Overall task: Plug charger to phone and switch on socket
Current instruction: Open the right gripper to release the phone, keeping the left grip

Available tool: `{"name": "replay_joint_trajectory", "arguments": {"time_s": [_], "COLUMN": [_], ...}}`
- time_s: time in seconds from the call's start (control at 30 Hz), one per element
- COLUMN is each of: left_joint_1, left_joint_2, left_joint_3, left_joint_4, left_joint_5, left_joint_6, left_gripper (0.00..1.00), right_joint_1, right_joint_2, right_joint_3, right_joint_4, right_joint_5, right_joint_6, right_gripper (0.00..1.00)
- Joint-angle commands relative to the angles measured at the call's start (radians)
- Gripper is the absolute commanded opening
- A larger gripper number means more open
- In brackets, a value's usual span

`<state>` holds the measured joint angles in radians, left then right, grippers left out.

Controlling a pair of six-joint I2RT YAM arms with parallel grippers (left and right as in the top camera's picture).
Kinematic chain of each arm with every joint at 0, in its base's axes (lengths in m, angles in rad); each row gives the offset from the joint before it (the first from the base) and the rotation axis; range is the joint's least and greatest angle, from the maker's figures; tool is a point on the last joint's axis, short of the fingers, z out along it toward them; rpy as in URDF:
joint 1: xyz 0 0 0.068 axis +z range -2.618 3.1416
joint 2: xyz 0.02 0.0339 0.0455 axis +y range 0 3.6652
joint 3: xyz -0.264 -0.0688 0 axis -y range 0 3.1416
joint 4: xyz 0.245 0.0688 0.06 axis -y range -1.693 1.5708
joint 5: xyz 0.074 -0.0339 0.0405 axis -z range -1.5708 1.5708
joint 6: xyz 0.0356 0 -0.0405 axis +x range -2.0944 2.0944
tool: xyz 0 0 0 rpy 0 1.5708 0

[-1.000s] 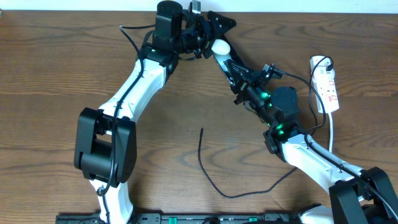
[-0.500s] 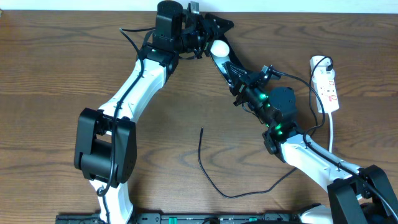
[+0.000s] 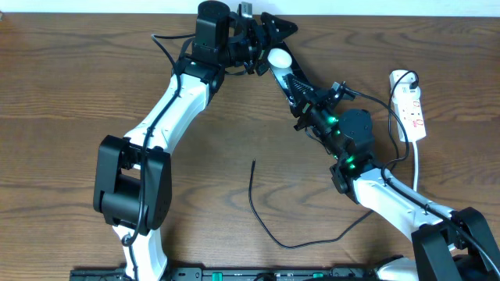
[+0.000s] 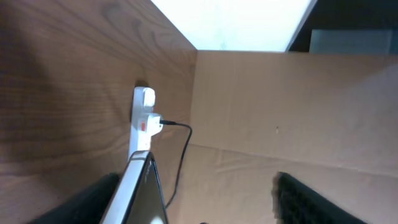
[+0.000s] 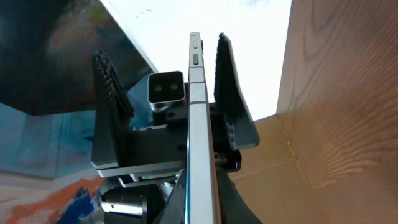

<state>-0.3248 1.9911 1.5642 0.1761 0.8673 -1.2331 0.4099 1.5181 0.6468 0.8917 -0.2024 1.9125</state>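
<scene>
The left arm (image 3: 176,101) stretched from its base far forward, bent at the elbow. Its wrist was turned sideways, and the left gripper (image 3: 273,33) stood with its fingers (image 4: 308,198) wide apart. The right arm (image 3: 387,195) reached in diagonally to meet it, with the right gripper (image 3: 303,94) clamped on the phone (image 5: 196,124).

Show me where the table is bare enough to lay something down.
Widest: left of the left arm. Also between that arm and the cable. Crowded: top centre around the phone, and the right edge by the power strip.
</scene>
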Motion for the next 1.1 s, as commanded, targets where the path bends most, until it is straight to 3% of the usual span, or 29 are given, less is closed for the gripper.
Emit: {"name": "replay_joint_trajectory", "arguments": {"time_s": [0.0,0.1,0.27,0.37,0.7,0.73,0.93,1.07], "left_joint_1": [-0.002,-0.002,-0.002,-0.002,-0.002,-0.002,-0.002,-0.002], "left_joint_2": [-0.023,-0.023,-0.023,-0.023,-0.023,-0.023,-0.023,-0.023], "left_joint_3": [0.016,0.016,0.016,0.016,0.016,0.016,0.016,0.016], "left_joint_4": [0.002,0.002,0.002,0.002,0.002,0.002,0.002,0.002], "left_joint_5": [0.023,0.022,0.022,0.022,0.022,0.022,0.023,0.026], "left_joint_6": [0.008,0.008,0.008,0.008,0.008,0.008,0.008,0.008], "left_gripper": [0.48,0.32,0.22,0.08,0.07,0.07,0.07,0.07], "right_joint_1": [-0.002,-0.002,-0.002,-0.002,-0.002,-0.002,-0.002,-0.003], "right_joint_2": [-0.018,-0.018,-0.018,-0.018,-0.018,-0.018,-0.018,-0.018], "right_joint_3": [0.020,0.020,0.020,0.020,0.020,0.020,0.020,0.020], "right_joint_4": [0.021,0.023,0.026,0.026,0.025,0.025,0.025,0.025], "right_joint_5": [0.021,0.020,0.019,0.016,0.016,0.016,0.016,0.016], "right_joint_6": [0.010,0.010,0.010,0.010,0.010,0.010,0.009,0.009], "right_gripper": [0.01,0.01,0.01,0.01,0.01,0.04,0.56,0.69]}}
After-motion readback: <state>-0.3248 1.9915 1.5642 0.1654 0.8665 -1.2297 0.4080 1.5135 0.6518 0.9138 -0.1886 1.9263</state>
